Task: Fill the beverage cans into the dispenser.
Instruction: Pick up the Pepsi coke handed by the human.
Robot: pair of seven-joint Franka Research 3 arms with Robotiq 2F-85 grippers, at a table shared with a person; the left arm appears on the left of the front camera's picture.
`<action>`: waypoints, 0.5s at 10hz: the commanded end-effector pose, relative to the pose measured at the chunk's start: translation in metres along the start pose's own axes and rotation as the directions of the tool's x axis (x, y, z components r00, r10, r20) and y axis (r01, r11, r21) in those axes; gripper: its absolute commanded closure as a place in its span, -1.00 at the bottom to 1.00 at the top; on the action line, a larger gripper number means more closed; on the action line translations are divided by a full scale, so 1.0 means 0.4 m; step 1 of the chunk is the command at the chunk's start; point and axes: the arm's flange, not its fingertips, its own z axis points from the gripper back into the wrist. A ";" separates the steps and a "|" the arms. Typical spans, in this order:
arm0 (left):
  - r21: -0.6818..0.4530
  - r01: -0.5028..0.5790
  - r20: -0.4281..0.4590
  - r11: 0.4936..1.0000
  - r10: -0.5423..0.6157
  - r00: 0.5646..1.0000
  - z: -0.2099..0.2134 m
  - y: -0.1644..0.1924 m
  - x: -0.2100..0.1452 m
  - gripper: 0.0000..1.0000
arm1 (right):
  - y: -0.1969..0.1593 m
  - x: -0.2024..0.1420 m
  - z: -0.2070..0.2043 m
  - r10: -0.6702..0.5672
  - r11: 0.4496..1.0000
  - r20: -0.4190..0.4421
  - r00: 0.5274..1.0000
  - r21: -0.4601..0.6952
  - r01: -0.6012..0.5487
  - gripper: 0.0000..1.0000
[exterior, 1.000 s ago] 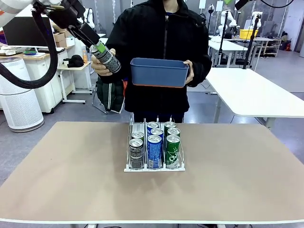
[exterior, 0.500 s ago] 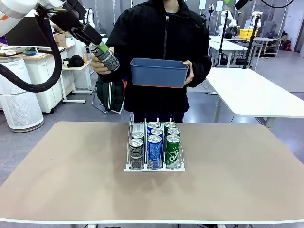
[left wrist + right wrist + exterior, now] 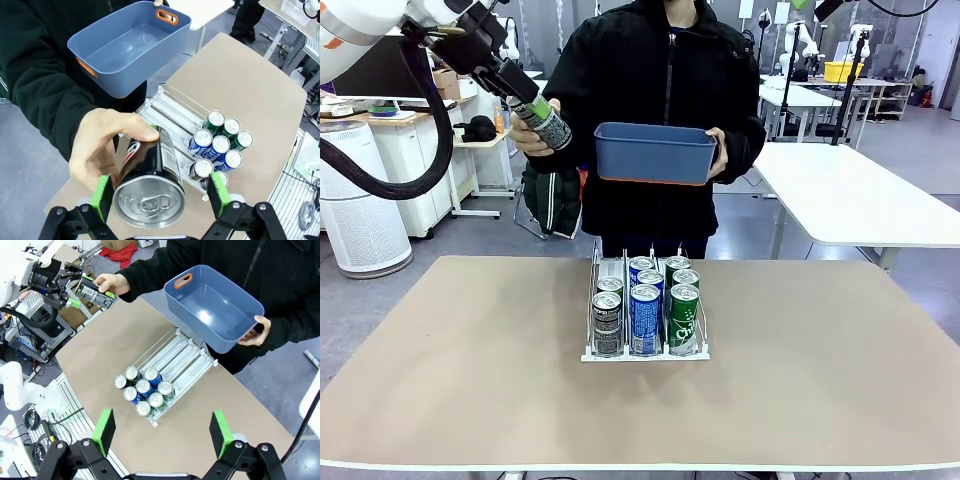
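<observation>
At the upper left of the front view, the person's hand [image 3: 525, 138] and the left claw [image 3: 523, 102] cover much of the slim black-and-grey aluminium can [image 3: 546, 126]; its print is too small to read. The frame's top crops the person's head.

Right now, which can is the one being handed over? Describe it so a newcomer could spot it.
Find the person behind the table holding a blue bin in one hand. Their other hand holds a black can out between the left gripper's open green pads. Unlike the cans standing in the dispenser, it is raised in the air and tilted.
</observation>
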 end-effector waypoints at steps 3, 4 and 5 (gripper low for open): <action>0.020 -0.005 0.007 1.000 0.004 1.000 -0.001 -0.003 0.007 -0.60 | 0.000 -0.002 0.001 0.002 1.000 0.003 1.000 0.006 -0.002 -1.00; 0.029 0.004 -0.006 1.000 -0.004 1.000 -0.005 -0.007 0.010 -0.28 | 0.000 -0.002 0.001 0.002 1.000 0.003 1.000 0.006 -0.002 -1.00; 0.033 0.010 -0.008 0.999 -0.010 1.000 -0.006 -0.002 0.009 -0.21 | 0.000 -0.002 0.001 0.002 1.000 0.003 1.000 0.006 -0.002 -1.00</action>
